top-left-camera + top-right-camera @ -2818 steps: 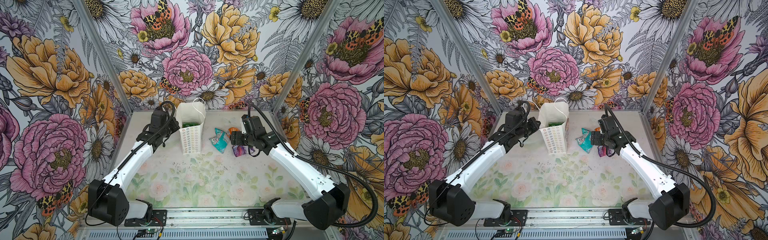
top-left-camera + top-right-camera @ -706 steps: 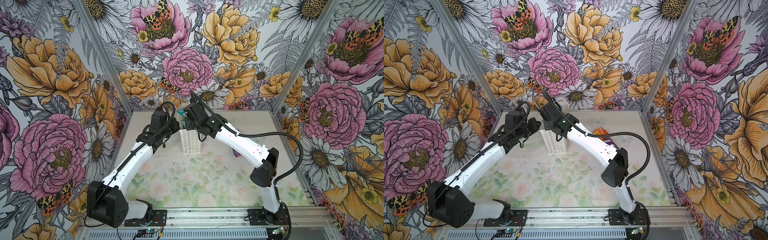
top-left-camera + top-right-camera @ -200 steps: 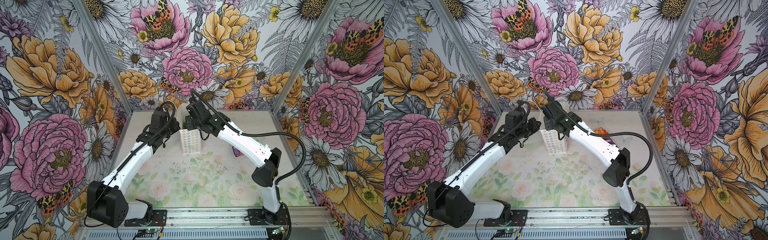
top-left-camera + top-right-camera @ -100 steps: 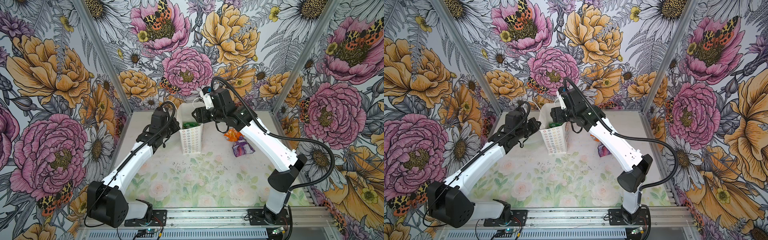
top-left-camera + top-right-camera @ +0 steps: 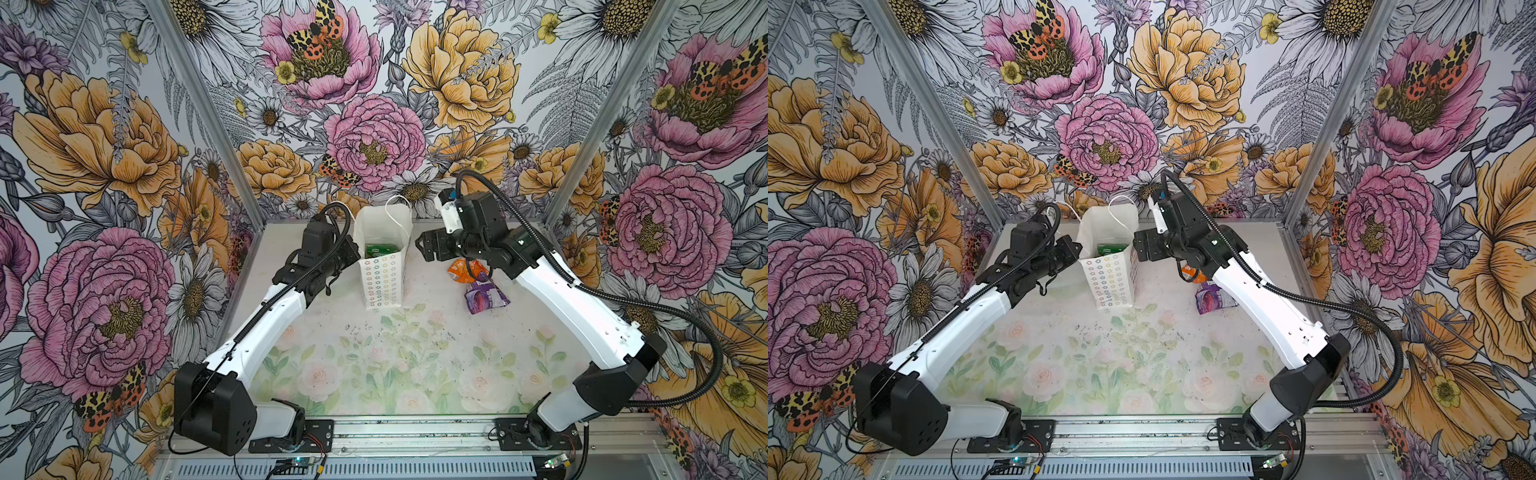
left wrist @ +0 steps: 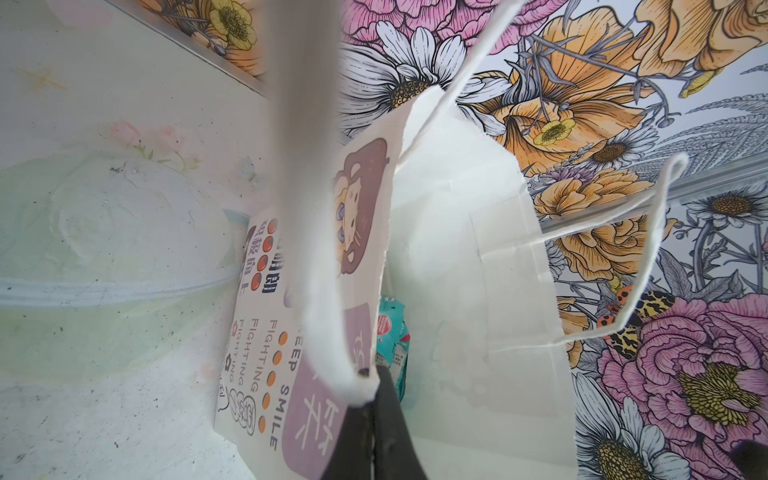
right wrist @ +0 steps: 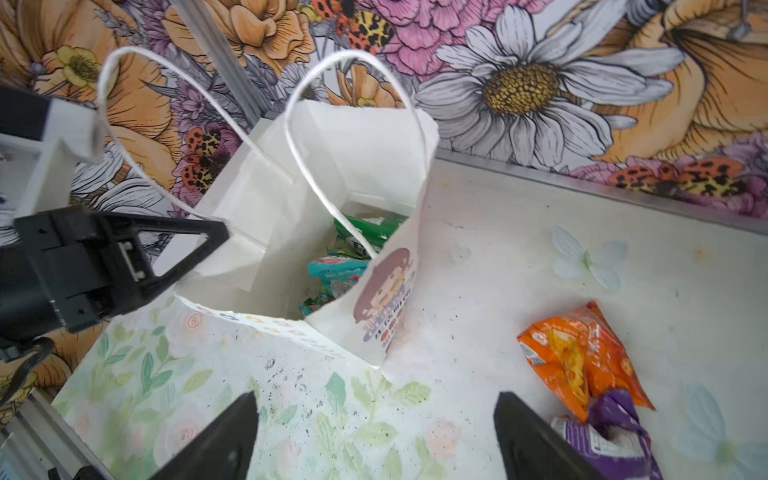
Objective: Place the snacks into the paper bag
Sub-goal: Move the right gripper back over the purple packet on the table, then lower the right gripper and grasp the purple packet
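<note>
Standing white ring-printed paper bag [image 5: 384,282], snacks [image 7: 336,270] inside; left gripper [image 6: 371,388] pinches it, right gripper [image 7: 374,399] wide.

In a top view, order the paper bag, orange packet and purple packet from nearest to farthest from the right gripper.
1. paper bag, just left of the right gripper.
2. orange packet, to its right.
3. purple packet, farther right, toward the front.

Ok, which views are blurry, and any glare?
Left wrist view: the near white string handle is a thick out-of-focus band; the tall white paper bag behind it is sharper. Right wrist view: the right gripper is soft-edged, the orange foil packet clear. Both top views: sharp, evenly lit, no obvious glare.
</note>
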`<move>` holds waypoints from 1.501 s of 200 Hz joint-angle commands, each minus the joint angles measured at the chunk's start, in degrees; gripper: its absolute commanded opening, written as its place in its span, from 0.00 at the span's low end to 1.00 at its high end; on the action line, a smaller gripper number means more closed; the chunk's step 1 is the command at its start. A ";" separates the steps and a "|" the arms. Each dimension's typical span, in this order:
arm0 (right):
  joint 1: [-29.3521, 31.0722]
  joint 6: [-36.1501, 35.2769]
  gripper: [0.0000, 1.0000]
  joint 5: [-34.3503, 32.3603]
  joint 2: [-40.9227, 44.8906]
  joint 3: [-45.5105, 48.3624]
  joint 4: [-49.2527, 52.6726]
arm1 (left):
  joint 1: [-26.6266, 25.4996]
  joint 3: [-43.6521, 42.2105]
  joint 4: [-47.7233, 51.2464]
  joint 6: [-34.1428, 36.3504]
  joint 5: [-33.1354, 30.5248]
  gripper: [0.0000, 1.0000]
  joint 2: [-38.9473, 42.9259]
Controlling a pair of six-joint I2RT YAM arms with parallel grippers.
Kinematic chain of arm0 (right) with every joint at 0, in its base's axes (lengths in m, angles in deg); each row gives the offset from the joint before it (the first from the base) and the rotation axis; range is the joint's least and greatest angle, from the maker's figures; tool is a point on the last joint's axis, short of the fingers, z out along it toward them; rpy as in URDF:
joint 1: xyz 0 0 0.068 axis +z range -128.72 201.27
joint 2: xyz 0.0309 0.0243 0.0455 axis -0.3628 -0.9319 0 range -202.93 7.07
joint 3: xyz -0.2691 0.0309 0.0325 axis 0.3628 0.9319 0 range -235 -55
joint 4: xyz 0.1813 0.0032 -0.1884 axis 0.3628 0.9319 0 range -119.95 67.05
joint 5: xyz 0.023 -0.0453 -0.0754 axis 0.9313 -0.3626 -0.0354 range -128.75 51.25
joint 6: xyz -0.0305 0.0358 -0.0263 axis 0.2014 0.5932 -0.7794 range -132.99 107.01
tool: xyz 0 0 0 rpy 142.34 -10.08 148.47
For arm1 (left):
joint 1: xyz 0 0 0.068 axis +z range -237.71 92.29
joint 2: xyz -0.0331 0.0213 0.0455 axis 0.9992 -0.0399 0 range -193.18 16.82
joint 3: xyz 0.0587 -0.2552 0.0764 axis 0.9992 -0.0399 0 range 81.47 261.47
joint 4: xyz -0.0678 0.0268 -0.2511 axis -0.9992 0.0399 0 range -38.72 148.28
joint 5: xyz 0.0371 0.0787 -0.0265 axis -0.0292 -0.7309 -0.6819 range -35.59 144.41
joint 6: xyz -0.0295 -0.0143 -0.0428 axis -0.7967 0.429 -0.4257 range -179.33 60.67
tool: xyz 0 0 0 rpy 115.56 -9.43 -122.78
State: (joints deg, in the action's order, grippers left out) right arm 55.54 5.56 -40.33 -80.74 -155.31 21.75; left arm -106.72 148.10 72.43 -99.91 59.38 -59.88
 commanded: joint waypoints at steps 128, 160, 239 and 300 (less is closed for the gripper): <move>-20.89 35.39 1.00 -3.97 12.40 29.03 -0.20 | -0.85 1.93 0.28 -0.39 0.92 0.00 -1.43; -24.72 47.34 1.00 0.10 12.44 35.79 -3.17 | -0.84 2.04 0.26 -0.38 0.96 0.00 -1.46; -28.94 58.88 1.00 8.98 12.14 47.40 -18.09 | -0.86 1.99 0.56 -0.20 0.73 0.00 -1.16; -29.30 58.89 1.00 12.11 6.69 48.32 -22.36 | -0.81 1.92 0.61 -0.19 0.57 0.00 -1.21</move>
State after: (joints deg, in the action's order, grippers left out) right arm 26.79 63.72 -30.01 -72.10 -107.53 2.84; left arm -107.05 148.88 72.45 -99.91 59.38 -60.58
